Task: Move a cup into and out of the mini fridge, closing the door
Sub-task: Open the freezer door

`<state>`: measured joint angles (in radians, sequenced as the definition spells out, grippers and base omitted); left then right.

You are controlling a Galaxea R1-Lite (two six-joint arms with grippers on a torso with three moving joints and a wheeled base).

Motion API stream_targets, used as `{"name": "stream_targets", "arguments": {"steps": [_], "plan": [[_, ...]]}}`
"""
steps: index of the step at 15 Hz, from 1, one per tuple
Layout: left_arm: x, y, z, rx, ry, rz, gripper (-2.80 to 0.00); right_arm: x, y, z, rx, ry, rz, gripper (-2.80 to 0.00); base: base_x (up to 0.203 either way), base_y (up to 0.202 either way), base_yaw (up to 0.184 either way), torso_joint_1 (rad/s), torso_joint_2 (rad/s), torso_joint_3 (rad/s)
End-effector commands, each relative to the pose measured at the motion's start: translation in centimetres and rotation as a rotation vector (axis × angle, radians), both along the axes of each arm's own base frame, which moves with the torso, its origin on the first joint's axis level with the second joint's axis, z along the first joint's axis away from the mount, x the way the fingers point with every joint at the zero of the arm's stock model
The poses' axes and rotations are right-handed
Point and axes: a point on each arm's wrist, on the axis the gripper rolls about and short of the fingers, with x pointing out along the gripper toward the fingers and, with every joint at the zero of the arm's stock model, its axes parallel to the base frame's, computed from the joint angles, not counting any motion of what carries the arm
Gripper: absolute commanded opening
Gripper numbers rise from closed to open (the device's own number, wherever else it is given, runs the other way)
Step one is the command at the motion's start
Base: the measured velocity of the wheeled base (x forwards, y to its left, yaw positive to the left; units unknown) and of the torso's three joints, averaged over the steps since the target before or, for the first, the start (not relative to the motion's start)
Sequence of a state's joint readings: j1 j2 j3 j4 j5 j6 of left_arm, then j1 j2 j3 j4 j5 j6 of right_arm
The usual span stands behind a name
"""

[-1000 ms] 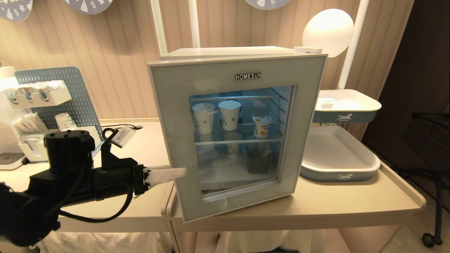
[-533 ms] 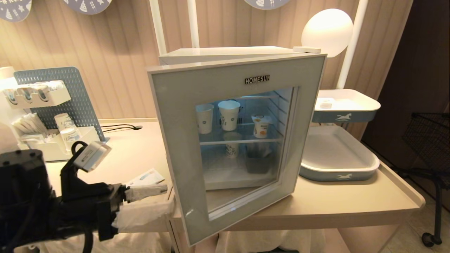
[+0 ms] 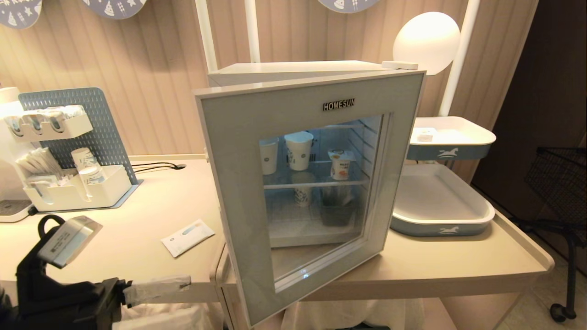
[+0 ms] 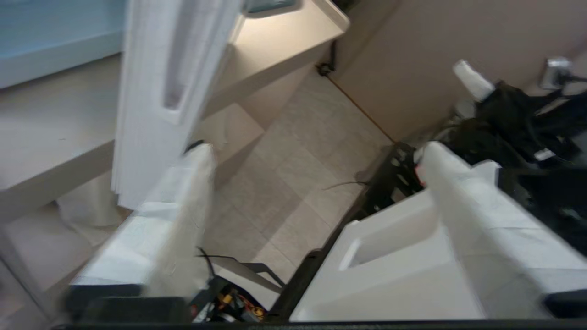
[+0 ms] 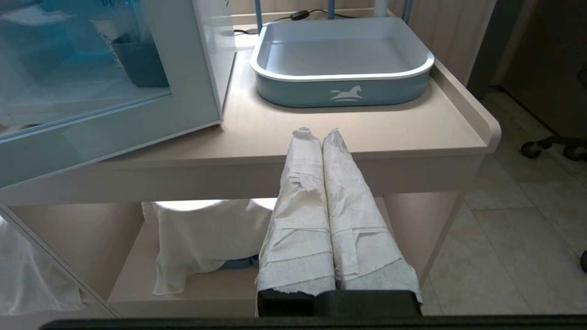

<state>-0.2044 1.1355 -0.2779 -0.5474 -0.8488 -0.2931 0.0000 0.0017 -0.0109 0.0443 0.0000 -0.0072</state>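
The mini fridge (image 3: 298,68) stands on the table with its grey-blue glass door (image 3: 234,146) swung partly outward on its right hinge. Through the glass the cup (image 3: 340,164), with its orange-yellow label, stands on the upper wire shelf at the right. My left gripper (image 3: 190,297) hangs low at the table's front edge, left of the door's free edge and apart from it. In the left wrist view the left gripper (image 4: 314,153) is open, over the floor, with the door's white edge (image 4: 169,91) beside one finger. My right gripper (image 5: 316,133) is shut and empty, parked in front of the table's edge.
Two taller paper cups (image 3: 299,149) and a grey bin (image 3: 337,211) also sit inside the fridge. A white packet (image 3: 188,237) lies on the table. A blue pegboard organiser (image 3: 73,151) stands at the left, blue-and-white trays (image 3: 440,201) at the right, and a wire basket (image 3: 564,178) beyond.
The door has swung further open. My left arm has drawn back from the door's free edge to the table's front edge.
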Motion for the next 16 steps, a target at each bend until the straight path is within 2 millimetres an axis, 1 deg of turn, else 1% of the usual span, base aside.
{"name": "stream_targets", "arguments": {"steps": [1, 2, 4, 8, 11, 12, 13, 14, 16], "plan": [[0.8, 0.0, -0.2, 0.013, 0.02, 0.033, -2.8, 0.0, 0.0, 0.0, 0.0, 0.002, 0.0, -2.8, 0.0, 0.0, 0.0, 0.0, 0.0, 0.0], [1.6, -0.1, -0.5, 0.028, 0.044, 0.064, -2.8, 0.0, 0.0, 0.0, 0.0, 0.002, 0.0, -2.8, 0.0, 0.0, 0.0, 0.0, 0.0, 0.0], [4.0, -0.3, -1.6, 0.072, 0.118, 0.138, -2.8, 0.0, 0.0, 0.0, 0.0, 0.002, 0.0, -2.8, 0.0, 0.0, 0.0, 0.0, 0.0, 0.0], [10.2, -0.8, -4.1, 0.154, 0.238, 0.263, -2.8, 0.0, 0.0, 0.0, 0.0, 0.002, 0.0, -2.8, 0.0, 0.0, 0.0, 0.0, 0.0, 0.0], [15.1, -2.0, -4.7, 0.18, 0.228, 0.302, -2.8, 0.0, 0.0, 0.0, 0.0, 0.002, 0.0, -2.8, 0.0, 0.0, 0.0, 0.0, 0.0, 0.0], [16.1, -2.7, -4.7, 0.184, 0.216, 0.293, -2.8, 0.0, 0.0, 0.0, 0.0, 0.002, 0.0, -2.8, 0.0, 0.0, 0.0, 0.0, 0.0, 0.0], [16.7, -3.7, -4.7, 0.188, 0.205, 0.273, -2.8, 0.0, 0.0, 0.0, 0.0, 0.002, 0.0, -2.8, 0.0, 0.0, 0.0, 0.0, 0.0, 0.0], [16.9, -4.6, -4.6, 0.191, 0.196, 0.251, -2.8, 0.0, 0.0, 0.0, 0.001, 0.002, 0.0, -2.8, 0.0, 0.0, 0.0, 0.0, 0.0, 0.0], [16.5, -6.4, -4.5, 0.198, 0.189, 0.197, -2.8, 0.0, 0.0, 0.0, 0.001, 0.002, 0.0, -2.8, 0.0, 0.0, 0.0, 0.0, 0.0, 0.0]]}}
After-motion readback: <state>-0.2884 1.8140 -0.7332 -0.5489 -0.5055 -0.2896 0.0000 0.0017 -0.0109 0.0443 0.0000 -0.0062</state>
